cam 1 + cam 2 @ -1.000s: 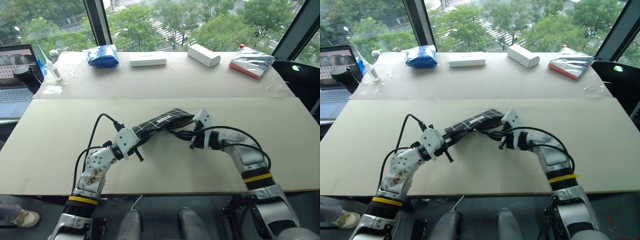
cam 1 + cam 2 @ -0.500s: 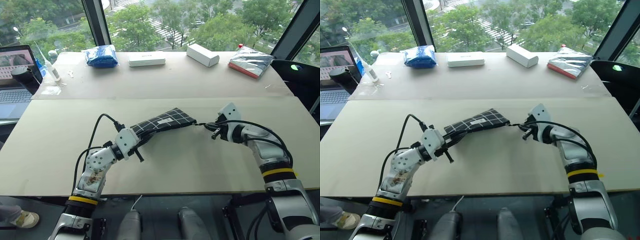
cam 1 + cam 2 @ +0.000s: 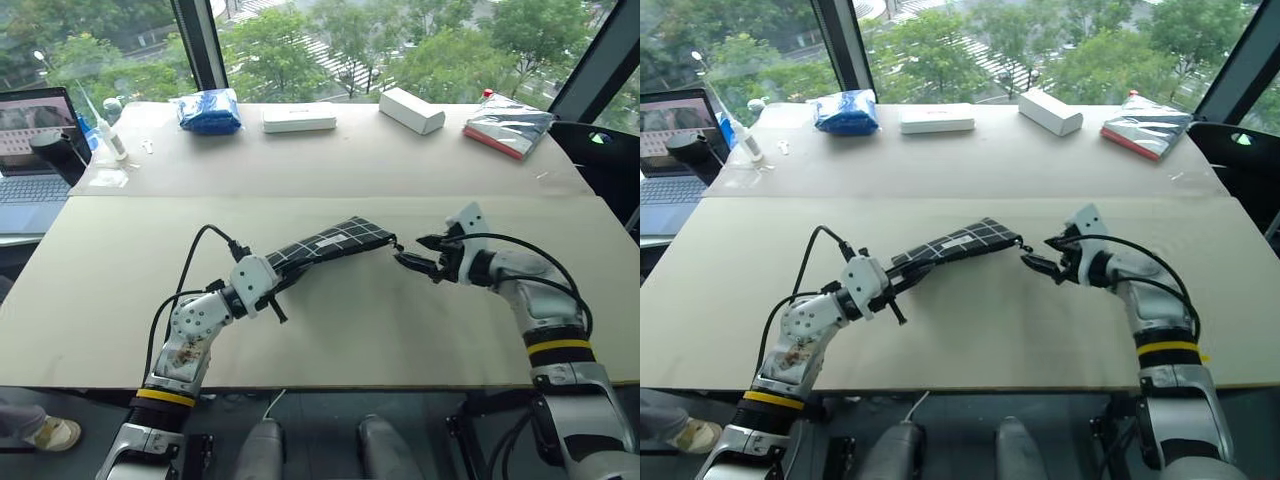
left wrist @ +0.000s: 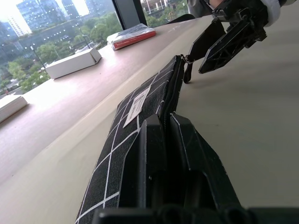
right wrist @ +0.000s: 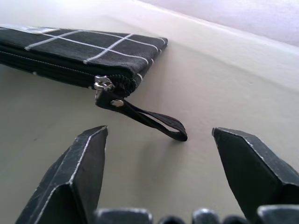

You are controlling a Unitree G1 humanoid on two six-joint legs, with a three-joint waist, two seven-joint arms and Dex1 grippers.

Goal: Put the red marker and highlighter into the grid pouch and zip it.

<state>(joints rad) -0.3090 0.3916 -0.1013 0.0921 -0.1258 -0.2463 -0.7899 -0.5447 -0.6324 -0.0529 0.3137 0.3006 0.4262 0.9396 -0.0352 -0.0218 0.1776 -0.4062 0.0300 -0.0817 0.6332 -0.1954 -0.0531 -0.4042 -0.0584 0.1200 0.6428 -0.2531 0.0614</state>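
The grid pouch (image 3: 330, 243), black with white lines and a white label, is held slanted over the table's middle. My left gripper (image 3: 283, 279) is shut on its left end, and the fingers (image 4: 149, 154) clamp the zipper edge. The zipper slider (image 5: 103, 85) sits at the pouch's right end, and the teeth look closed along the edge. The black pull strap (image 5: 149, 119) hangs loose above the table. My right gripper (image 3: 411, 251) stands open just right of the strap, touching nothing. The red marker and highlighter are hidden.
Along the far side of the table (image 3: 120, 250) lie a blue bag (image 3: 208, 110), two white boxes (image 3: 298, 118) (image 3: 410, 108) and a silver-and-red packet (image 3: 505, 125). A laptop (image 3: 35, 150) and a small bottle (image 3: 108, 135) stand at the far left.
My right gripper drew the strap to the right along the pouch's edge, then opened and let it go. The left gripper kept its hold and stayed in place.
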